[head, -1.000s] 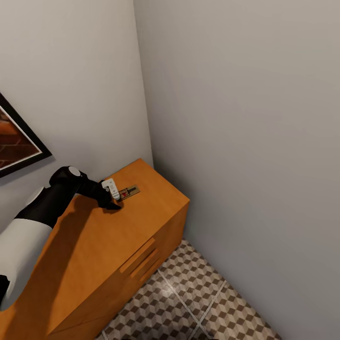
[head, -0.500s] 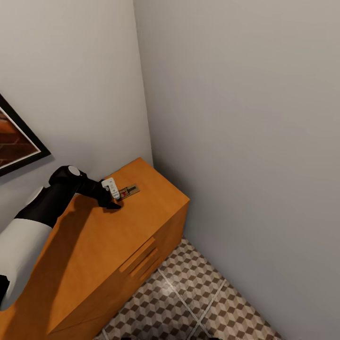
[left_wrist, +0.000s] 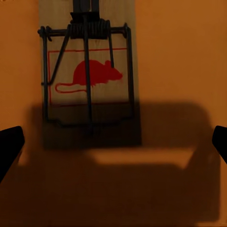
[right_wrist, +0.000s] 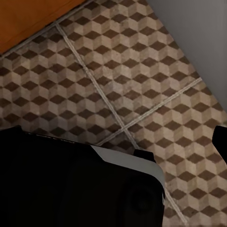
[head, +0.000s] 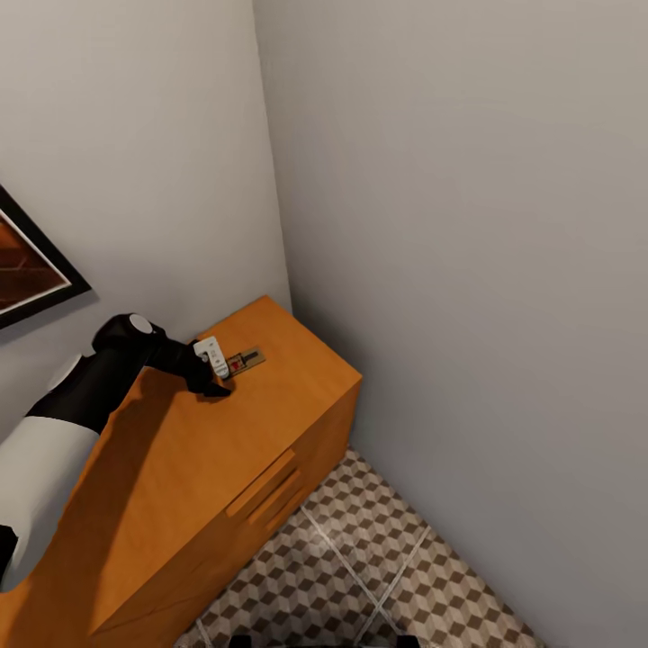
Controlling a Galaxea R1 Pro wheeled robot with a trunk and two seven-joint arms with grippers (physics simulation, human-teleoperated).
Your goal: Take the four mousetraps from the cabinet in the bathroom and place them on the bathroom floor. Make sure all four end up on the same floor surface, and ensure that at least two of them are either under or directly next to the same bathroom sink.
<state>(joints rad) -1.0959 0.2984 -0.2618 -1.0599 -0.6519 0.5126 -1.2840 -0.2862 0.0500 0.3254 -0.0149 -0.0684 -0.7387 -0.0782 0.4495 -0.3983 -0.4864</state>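
One mousetrap [head: 245, 362], a small wooden slab with a red mouse print and dark wire, lies flat on top of the orange-brown cabinet [head: 225, 450] near its far end. My left gripper [head: 219, 373] hovers low over the cabinet top right at the trap's near end. In the left wrist view the mousetrap [left_wrist: 87, 75] lies just ahead of the left gripper [left_wrist: 114, 144], whose dark fingertips [left_wrist: 9, 146] stand wide apart, open, with nothing between them. The right wrist view looks down on the cube-patterned bathroom floor [right_wrist: 142, 85]; one dark fingertip [right_wrist: 220, 140] of the right gripper sits far out at the frame's edge.
The cabinet stands in a corner between two grey walls [head: 450, 225]. Its drawer handles [head: 265, 490] face the tiled floor [head: 360, 558]. A dark-framed picture [head: 27, 270] hangs on the wall to the left. My dark base [right_wrist: 56, 184] shows over the tiles.
The head view has shifted slightly. My left gripper stays at the trap's near end, and the trap has not moved.
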